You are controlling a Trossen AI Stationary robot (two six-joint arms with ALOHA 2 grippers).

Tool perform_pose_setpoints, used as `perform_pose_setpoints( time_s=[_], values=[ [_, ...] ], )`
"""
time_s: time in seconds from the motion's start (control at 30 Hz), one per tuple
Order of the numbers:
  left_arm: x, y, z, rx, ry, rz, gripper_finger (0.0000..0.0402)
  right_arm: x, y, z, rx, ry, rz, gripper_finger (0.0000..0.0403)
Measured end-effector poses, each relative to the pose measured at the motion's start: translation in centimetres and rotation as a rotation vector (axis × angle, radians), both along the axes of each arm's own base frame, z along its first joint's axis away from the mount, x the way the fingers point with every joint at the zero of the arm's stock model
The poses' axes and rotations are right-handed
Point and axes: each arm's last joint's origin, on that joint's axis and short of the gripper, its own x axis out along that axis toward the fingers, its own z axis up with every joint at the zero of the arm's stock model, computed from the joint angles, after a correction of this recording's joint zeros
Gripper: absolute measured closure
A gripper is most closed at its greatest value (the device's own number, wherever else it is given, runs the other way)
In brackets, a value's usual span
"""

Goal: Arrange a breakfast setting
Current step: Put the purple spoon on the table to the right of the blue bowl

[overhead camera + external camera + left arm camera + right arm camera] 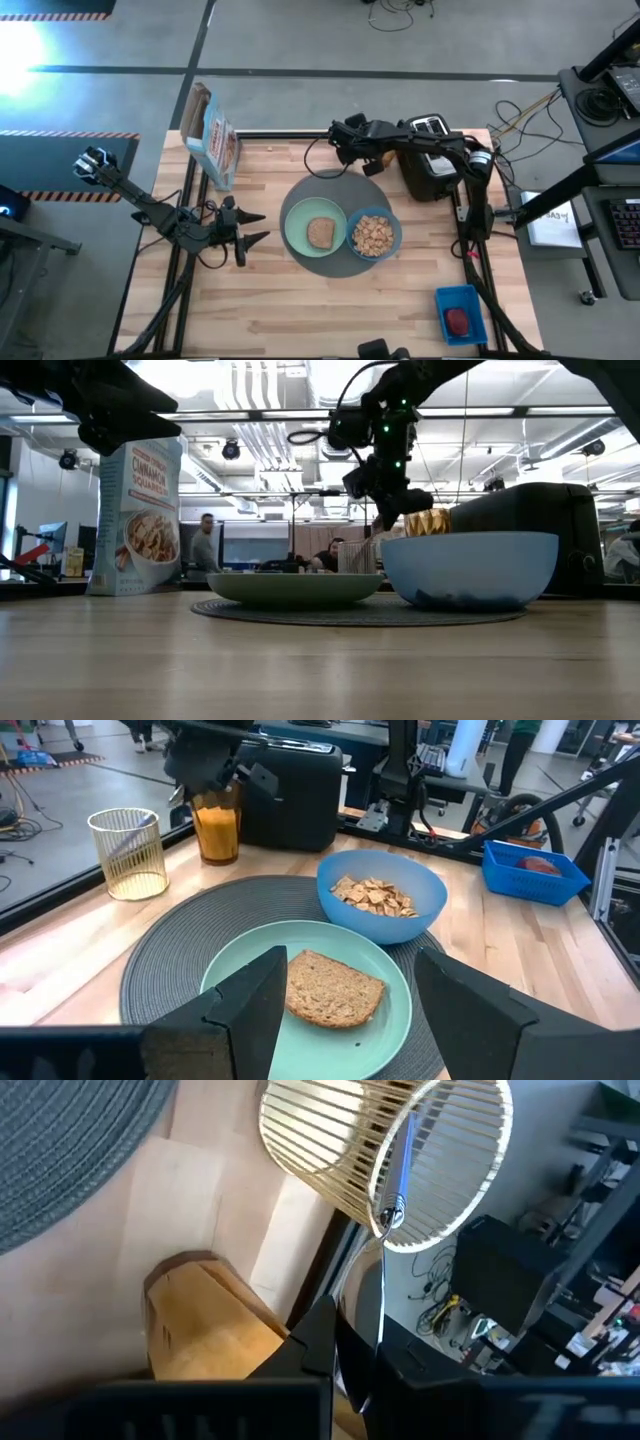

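Observation:
The round dark-grey mat (pixel 300 195) lies mid-table. On it sit the pale green plate (pixel 298 232) with the brown toast slice (pixel 320 233) and the blue bowl (pixel 392 240) of cereal squares (pixel 373 236). My right gripper (pixel 215 788) reaches to the far side of the mat and is shut on the blue-handled utensil by the amber glass (pixel 217 828), which stands upright just beyond the mat's far edge. My left gripper (pixel 256 228) is open and empty, left of the plate, pointing at it. The small red food piece (pixel 457 320) lies in a blue tray at the near right. My right gripper holds the utensil by its thin metal part, coming from above with the fingers pointing down. The glass (pixel 200 1335) stays upright below the fingers. The gripper hides the contact itself. The glass's base rests on the table.
A clear ribbed holder (pixel 128 852) with a utensil (pixel 392 1190) in it stands beside the amber glass. A black toaster (pixel 430 160) stands at the far right, a cereal box (pixel 212 140) at the far left. The blue tray (pixel 470 298) is near the front right corner.

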Motion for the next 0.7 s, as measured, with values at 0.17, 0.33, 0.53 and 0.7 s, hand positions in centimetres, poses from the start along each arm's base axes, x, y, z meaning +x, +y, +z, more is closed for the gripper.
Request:
perform_pose_setpoints(
  time_s=[0.17, 0.33, 0.53, 0.7],
  values=[
    [0.0, 0.0, 0.0, -0.001, -0.001, 0.001, 0.0196, -0.4, 0.4, 1.7, -0.011, -0.061, -0.022, 0.0392],
    [0.0, 0.0, 0.0, -0.008, -0.004, 0.005, 0.0196, -1.0, 1.4, 4.4, 0.016, -0.128, -0.033, 0.0392],
    [0.1, 0.0, 0.0, -0.010, -0.008, 0.005, 0.0196, -2.0, 3.4, 6.6, 0.070, -0.124, -0.094, 0.0393],
    [0.1, 0.0, 0.1, -0.015, -0.013, 0.006, 0.0196, -2.5, 5.7, 8.2, 0.089, -0.123, -0.110, 0.0393]
  ],
)
